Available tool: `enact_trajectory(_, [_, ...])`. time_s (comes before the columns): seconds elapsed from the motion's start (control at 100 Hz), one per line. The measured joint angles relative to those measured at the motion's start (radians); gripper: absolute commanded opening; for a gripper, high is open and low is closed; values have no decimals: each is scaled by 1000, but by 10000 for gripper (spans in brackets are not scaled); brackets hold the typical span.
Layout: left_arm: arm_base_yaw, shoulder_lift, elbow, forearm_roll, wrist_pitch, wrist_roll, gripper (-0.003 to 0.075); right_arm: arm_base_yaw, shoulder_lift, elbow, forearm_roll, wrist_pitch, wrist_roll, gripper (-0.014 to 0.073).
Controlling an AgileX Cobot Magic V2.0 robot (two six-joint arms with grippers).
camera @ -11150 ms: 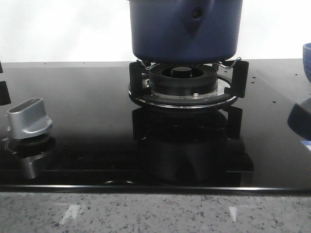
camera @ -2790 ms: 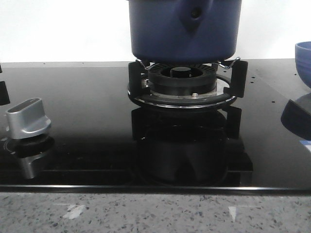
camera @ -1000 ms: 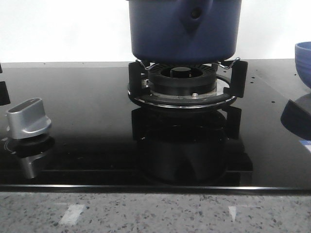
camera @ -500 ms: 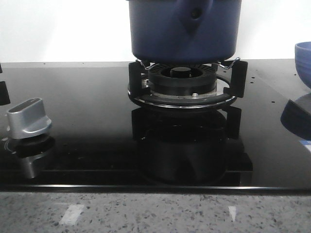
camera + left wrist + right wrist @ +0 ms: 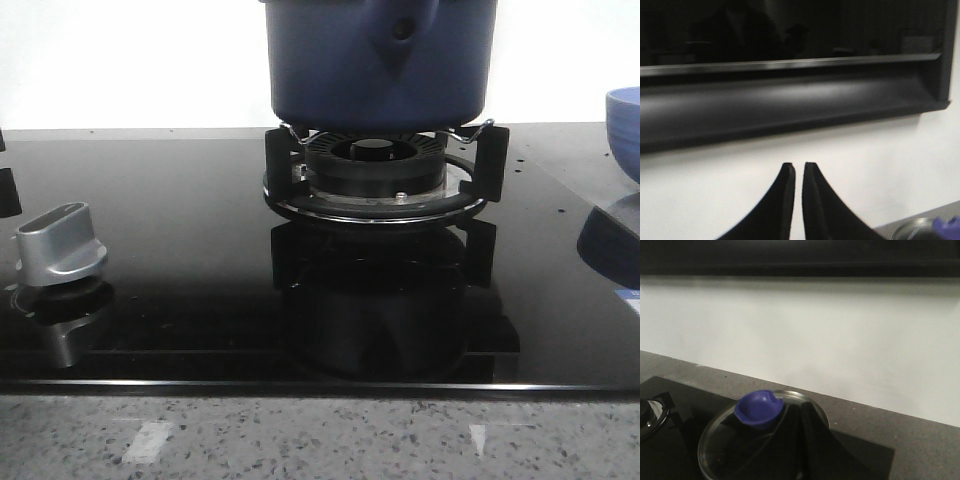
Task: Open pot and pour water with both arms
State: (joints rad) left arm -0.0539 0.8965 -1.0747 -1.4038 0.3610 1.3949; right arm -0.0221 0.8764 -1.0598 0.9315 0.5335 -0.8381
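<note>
From the front, a large dark blue pot sits on the black metal pot stand of a gas burner, at the back centre of a glossy black cooktop. The pot's top is cut off by the frame, so its rim is out of sight. A handle lug with a round hole faces the camera. A silver control knob stands at the near left of the cooktop. A lighter blue bowl shows at the far right edge. A speckled grey counter runs along the front. Neither arm appears in this view.

In the left wrist view, the left gripper points at a white wall below a long dark hood or shelf. Its two black fingers are almost together, with only a thin gap and nothing between them. Part of a metal rim with something blue shows in one corner, blurred.

In the right wrist view, the right gripper is empty over a glass lid, to the right of its blue knob, above the black cooktop, with grey counter and white wall beyond. The jaws are closed beside the knob, though the fingertips are hard to see. A metal-ringed gas burner lies at the edge, well apart.
</note>
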Motion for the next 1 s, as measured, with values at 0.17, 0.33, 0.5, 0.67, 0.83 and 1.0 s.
enact_trajectory(0.17, [-48, -202, 246, -2, -56, 48, -20, 7, -221, 253, 2, -68, -25, -46])
enact_trajectory(0.33, [-100, -388, 462, -38, -77, 63, -20, 7, -461, 480, 4, -99, -27, -46])
enact_trajectory(0.5, [-103, -576, 635, -123, -97, 68, -20, 7, -648, 669, 6, -101, -27, -46])
enact_trajectory(0.67, [-103, -719, 755, -180, -101, 68, -20, 7, -741, 778, 6, -101, -27, -46])
enact_trajectory(0.83, [-103, -787, 811, -234, -103, 68, -20, 7, -755, 804, 6, -101, -27, -46])
enact_trajectory(1.0, [-103, -791, 832, -243, -103, 68, -20, 7, -755, 804, 6, -101, -29, -46])
